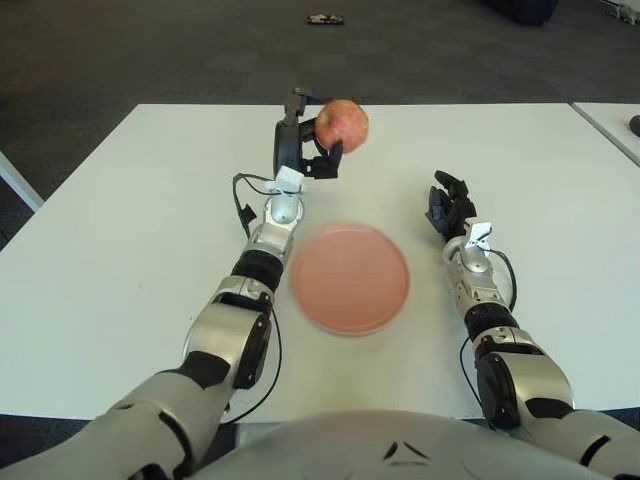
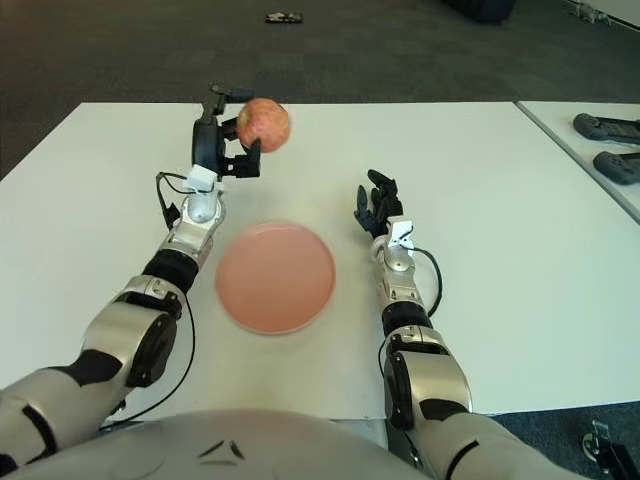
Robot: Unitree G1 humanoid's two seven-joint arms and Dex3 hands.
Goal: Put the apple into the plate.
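Note:
A red-yellow apple is held in my left hand, whose fingers are curled around its left and lower side. The hand holds it above the white table, beyond the far-left edge of the plate. The pink round plate lies flat on the table between my two arms, with nothing in it. My right hand shows to the right of the plate, fingers relaxed and holding nothing.
The white table spreads wide on both sides. A second table edge at the far right carries dark objects. A small dark item lies on the floor beyond the table.

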